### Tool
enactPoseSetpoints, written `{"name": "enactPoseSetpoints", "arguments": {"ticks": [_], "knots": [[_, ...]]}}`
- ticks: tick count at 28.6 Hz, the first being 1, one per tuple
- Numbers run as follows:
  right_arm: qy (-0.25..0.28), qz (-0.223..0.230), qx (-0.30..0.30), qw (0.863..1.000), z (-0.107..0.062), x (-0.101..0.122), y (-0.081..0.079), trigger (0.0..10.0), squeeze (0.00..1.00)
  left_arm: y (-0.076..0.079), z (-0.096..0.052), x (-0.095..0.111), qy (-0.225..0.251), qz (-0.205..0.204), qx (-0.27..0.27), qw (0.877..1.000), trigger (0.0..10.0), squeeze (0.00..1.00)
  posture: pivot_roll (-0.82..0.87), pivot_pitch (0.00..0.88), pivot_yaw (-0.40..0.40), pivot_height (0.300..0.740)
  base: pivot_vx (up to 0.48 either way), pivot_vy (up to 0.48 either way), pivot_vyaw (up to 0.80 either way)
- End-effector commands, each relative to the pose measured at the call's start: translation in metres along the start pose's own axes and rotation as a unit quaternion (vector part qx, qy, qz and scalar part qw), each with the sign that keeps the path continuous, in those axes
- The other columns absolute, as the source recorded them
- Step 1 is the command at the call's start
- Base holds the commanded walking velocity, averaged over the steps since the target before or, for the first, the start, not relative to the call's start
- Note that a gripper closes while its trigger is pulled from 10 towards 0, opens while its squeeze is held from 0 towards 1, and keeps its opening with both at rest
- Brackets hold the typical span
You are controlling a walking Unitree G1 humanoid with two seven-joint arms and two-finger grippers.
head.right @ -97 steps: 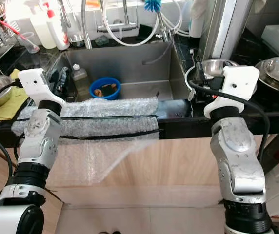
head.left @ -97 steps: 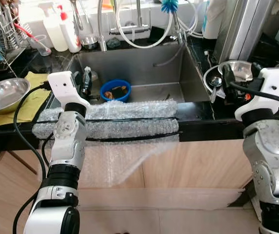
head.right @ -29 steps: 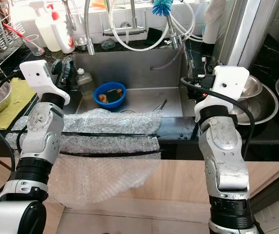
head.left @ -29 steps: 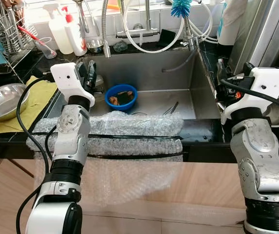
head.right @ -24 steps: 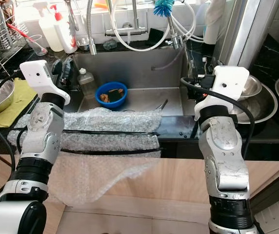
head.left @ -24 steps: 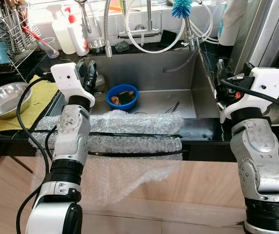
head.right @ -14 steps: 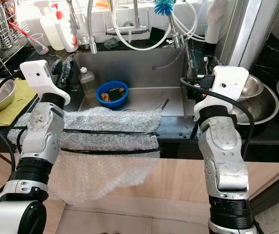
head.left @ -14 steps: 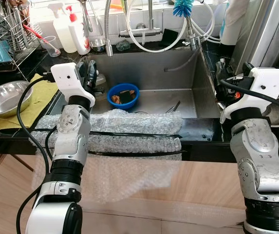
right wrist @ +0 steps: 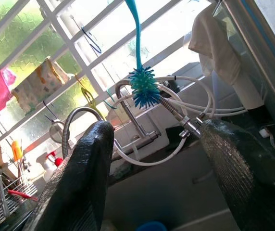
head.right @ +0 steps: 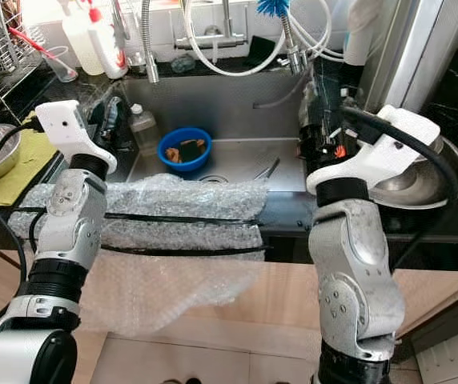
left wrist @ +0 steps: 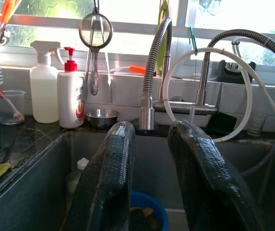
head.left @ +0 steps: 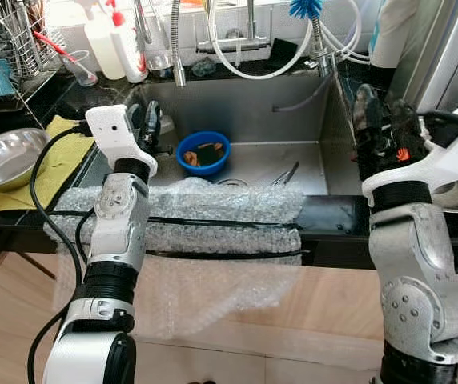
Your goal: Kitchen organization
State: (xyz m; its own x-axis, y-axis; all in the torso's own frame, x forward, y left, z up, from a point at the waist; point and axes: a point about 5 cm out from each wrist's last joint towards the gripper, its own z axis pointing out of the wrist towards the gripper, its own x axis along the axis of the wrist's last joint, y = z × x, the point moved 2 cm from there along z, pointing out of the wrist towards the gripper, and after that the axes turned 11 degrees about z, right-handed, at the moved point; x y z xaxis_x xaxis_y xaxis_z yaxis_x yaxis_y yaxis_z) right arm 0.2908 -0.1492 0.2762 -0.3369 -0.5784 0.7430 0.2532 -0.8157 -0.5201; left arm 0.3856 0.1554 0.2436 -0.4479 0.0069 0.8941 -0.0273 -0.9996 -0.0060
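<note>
So far very little of the kitchen organization looks done, as I judge it from how things lie. On the far left a round steel bowl [head.left: 6, 154] rests on a yellow cloth [head.left: 46, 164] on the black tabletop [head.left: 337, 218], with a wire rack of utensils [head.left: 14, 40] behind it and two white plastic bottles [head.left: 117, 42] beside the rack. The left claw [head.left: 147, 125] hovers over the left edge of the steel sink [head.left: 241, 108], its fingers [left wrist: 109, 178] only narrowly apart and holding nothing. Just below it, near the sink wall, stands a small clear plastic bottle [head.right: 142, 126], and a round blue plastic bowl [head.left: 202, 152] with some scraps inside sits on the sink floor, with a few utensils [head.left: 287, 173] lying beside it. A crumpled sheet of bubble wrap [head.left: 213, 216] lies over the front rim of the sink and hangs down the wooden cabinet front. To the right, the right claw [head.right: 325, 100] is raised at the right edge of the sink, its fingers [right wrist: 87, 168] wide apart and empty. Further right more steel bowls [head.right: 409, 180] wait on the tabletop. I believe nearly all sorting is left.
</note>
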Motion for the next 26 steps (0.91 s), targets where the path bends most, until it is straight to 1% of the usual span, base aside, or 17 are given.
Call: {"name": "enactPoseSetpoints", "arguments": {"ticks": [1,3,4,5,8,10,11,16,18,19,20,21,22,23,24,25,26], "knots": [[0.003,0.006,0.009,1.000,-0.003,0.004,-0.006,10.0,0.00,-0.004,-0.001,-0.001,-0.003,0.001,0.004,1.000,10.0,0.00,-0.10,0.111,0.121,0.740,0.000,0.000,0.00],[-0.008,0.103,-0.013,0.995,-0.020,0.000,-0.007,10.0,0.00,-0.004,0.000,-0.002,-0.004,0.001,0.003,1.000,10.0,0.00,-0.11,0.118,0.122,0.740,0.000,0.000,0.00],[-0.012,0.138,-0.022,0.990,-0.028,0.000,-0.006,10.0,0.00,-0.004,-0.001,-0.002,-0.004,0.001,0.002,1.000,10.0,0.00,-0.11,0.118,0.122,0.740,0.000,0.000,0.00],[-0.014,0.160,-0.029,0.987,-0.033,-0.001,-0.006,10.0,0.00,-0.004,-0.001,-0.002,-0.005,0.001,0.001,1.000,10.0,0.00,-0.11,0.118,0.122,0.740,0.000,0.000,0.00],[-0.020,0.185,-0.038,0.982,-0.042,-0.003,-0.003,10.0,0.00,-0.003,-0.001,-0.003,-0.006,0.001,0.000,1.000,10.0,0.00,-0.11,0.120,0.122,0.740,0.000,0.000,0.00],[-0.021,0.186,-0.038,0.982,-0.043,-0.003,-0.003,10.0,0.00,-0.003,-0.001,-0.003,-0.006,0.001,0.000,1.000,10.0,0.00,-0.11,0.120,0.122,0.740,0.000,0.000,0.00],[-0.022,0.198,-0.035,0.979,-0.047,-0.002,-0.004,10.0,0.00,-0.003,-0.001,-0.003,-0.006,0.002,0.000,1.000,10.0,0.00,-0.11,0.120,0.123,0.740,0.000,0.000,0.00],[-0.028,0.209,-0.036,0.977,-0.050,-0.001,-0.004,10.0,0.00,-0.003,0.000,-0.003,-0.006,0.002,-0.001,1.000,10.0,0.00,-0.11,0.120,0.123,0.740,0.000,0.000,0.00],[-0.031,0.227,-0.038,0.973,-0.054,0.000,-0.005,10.0,0.00,-0.003,0.000,-0.003,-0.007,0.001,0.000,1.000,10.0,0.00,-0.11,0.122,0.124,0.740,0.000,0.000,0.00],[-0.031,0.229,-0.038,0.972,-0.055,0.000,-0.005,10.0,0.00,-0.003,0.000,-0.003,-0.007,0.001,0.000,1.000,10.0,0.00,-0.11,0.122,0.124,0.740,0.000,0.000,0.00],[-0.039,0.172,-0.026,0.984,-0.052,0.002,-0.002,10.0,0.00,-0.001,0.000,-0.004,-0.007,-0.001,-0.001,1.000,10.0,0.00,-0.12,0.119,0.124,0.740,0.000,0.000,0.00],[-0.045,0.109,-0.015,0.993,-0.048,0.005,0.001,10.0,0.00,0.000,0.000,-0.004,-0.007,-0.002,-0.002,1.000,10.0,0.00,-0.12,0.119,0.124,0.740,0.000,0.000,0.00],[-0.046,0.064,-0.006,0.997,-0.044,0.009,0.003,10.0,0.00,0.000,0.000,-0.004,-0.007,-0.003,-0.002,1.000,10.0,0.00,-0.11,0.118,0.122,0.740,0.000,0.000,0.00],[-0.047,0.039,0.000,0.998,-0.041,0.011,0.005,10.0,0.00,0.001,0.000,-0.004,-0.007,-0.004,-0.002,1.000,10.0,0.00,-0.11,0.116,0.121,0.740,0.000,0.000,0.00],[-0.046,-0.053,0.005,0.998,-0.034,0.018,0.009,10.0,0.00,0.000,0.000,-0.004,-0.006,-0.003,-0.001,1.000,10.0,0.00,-0.11,0.118,0.120,0.740,0.000,0.000,0.00],[-0.046,-0.053,0.005,0.998,-0.034,0.018,0.009,10.0,0.00,0.000,0.000,-0.004,-0.006,-0.003,-0.001,1.000,10.0,0.00,-0.11,0.118,0.120,0.740,0.000,0.000,0.00],[-0.043,-0.081,0.010,0.996,-0.030,0.022,0.009,10.0,0.00,-0.001,0.000,-0.004,-0.006,-0.003,0.000,1.000,10.0,0.00,-0.12,0.116,0.121,0.740,0.000,0.000,0.00]]}}
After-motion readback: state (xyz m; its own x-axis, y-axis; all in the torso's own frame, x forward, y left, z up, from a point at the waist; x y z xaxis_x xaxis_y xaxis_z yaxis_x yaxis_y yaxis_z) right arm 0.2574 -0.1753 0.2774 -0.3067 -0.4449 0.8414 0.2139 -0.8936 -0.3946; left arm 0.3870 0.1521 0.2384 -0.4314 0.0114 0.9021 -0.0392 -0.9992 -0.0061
